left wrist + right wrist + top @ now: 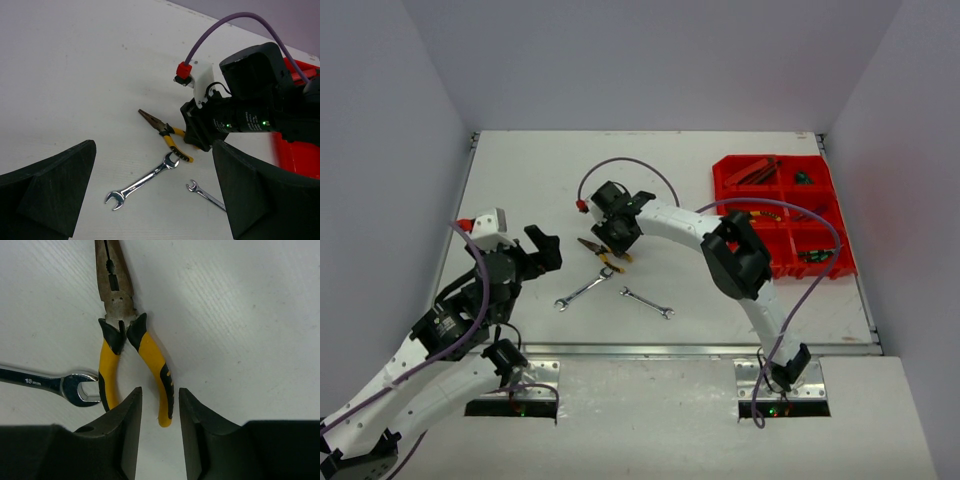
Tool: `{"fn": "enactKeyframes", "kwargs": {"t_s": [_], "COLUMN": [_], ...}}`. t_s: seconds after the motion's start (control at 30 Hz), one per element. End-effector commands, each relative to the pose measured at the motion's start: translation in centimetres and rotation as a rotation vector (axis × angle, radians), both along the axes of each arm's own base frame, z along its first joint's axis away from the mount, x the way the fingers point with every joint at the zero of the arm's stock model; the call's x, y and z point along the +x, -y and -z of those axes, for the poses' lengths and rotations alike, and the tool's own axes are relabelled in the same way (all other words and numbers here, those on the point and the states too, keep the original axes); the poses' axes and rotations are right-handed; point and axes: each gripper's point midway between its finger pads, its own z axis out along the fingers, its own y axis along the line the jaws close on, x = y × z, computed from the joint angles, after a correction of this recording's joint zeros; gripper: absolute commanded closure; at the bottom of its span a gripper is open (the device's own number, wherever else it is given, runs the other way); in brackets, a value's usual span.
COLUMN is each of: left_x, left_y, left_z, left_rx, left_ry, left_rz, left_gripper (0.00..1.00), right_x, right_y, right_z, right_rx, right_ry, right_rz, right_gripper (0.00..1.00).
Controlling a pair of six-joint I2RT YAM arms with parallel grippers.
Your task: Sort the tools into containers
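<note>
Left hand (548, 250), nearest, at the left side of the surface (520, 180): fingers spread wide apart. It holds nothing and touches nothing.

Loose tools on the surface, count three: two silver wrenches and one pair of pliers. The larger wrench (584, 290) lies at a slant near the middle. The smaller wrench (647, 303) lies just to its right, apart from it. The long-nose pliers (165, 131), with yellow-and-black handles, lie just beyond the larger wrench. That wrench's open end touches, or all but touches, one pliers handle.

Writing: the larger wrench carries a stamped size mark that appears to read 18 mm. No brand is legible.

Right hand (160, 390), over the pliers: fingers (127, 430) stand narrowly apart, one on either side of the tip of the other pliers handle. A sliver of surface shows on each side of that handle. Contact cannot be confirmed, and the pliers lie flat.

Red tray (722, 185), far right of the surface: count one, divided into compartments. Several tools lie inside, and their number cannot be made out.
</note>
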Motion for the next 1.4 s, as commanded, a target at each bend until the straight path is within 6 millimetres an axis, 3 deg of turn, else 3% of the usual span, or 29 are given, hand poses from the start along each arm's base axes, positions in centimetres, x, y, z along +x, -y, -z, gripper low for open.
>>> {"fn": "enactKeyframes", "kwargs": {"t_s": [0.0,0.1,0.23,0.3,0.4,0.5,0.6,0.7,0.83,0.9,1.03,1.23,1.37], "left_x": [0.3,0.3,0.3,0.3,0.2,0.2,0.1,0.1,0.1,0.0,0.0,0.0,-0.1], "left_y": [0.4,0.4,0.4,0.4,0.4,0.3,0.4,0.6,0.9,1.1,1.6,2.0,1.7], "left_z": [-1.7,-1.7,-1.7,-1.8,-1.8,-1.8,-1.8,-1.9,-2.1,-2.3,-2.2,-2.1,-2.3], "left_rx": [-0.025,-0.025,-0.025,-0.026,-0.026,-0.029,-0.029,-0.033,-0.037,-0.04,-0.039,-0.036,-0.043], "left_ry": [0.042,0.043,0.043,0.045,0.047,0.05,0.05,0.051,0.061,0.069,0.065,0.06,0.072], "left_rz": [0.013,0.013,0.018,0.018,0.017,0.017,0.023,0.037,0.057,0.072,0.095,0.118,0.11], "left_gripper": [0.0,0.0,0.0,0.0,0.0,0.0,0.0,0.0,0.0,0.0,0.0,0.0,0.0], "right_x": [-0.3,-0.4,0.2,0.3,1.4,2.9,4.8,6.6,7.4,7.5,7.6,8.1,8.2], "right_y": [-0.2,-0.1,0.5,0.6,0.7,1.3,3.5,9.3,16.8,22.3,29.8,35.7,38.5], "right_z": [1.0,1.6,1.8,1.6,-0.5,-4.3,-8.7,-11.7,-15.1,-14.9,-17.5,-20.2,-19.4], "right_rx": [-0.011,-0.026,-0.063,-0.066,-0.056,-0.039,-0.023,-0.067,-0.261,-0.436,-0.51,-0.679,-0.717], "right_ry": [-0.027,-0.035,-0.009,0.001,0.064,0.163,0.255,0.322,0.466,0.519,0.558,0.662,0.621], "right_rz": [-0.032,-0.044,-0.045,-0.045,-0.023,-0.009,-0.004,0.039,-0.012,-0.002,0.08,-0.049,-0.043], "right_gripper": [0.67,0.72,0.96,1.0,1.0,1.0,1.0,1.0,1.0,1.0,1.0,1.0,1.0]}}
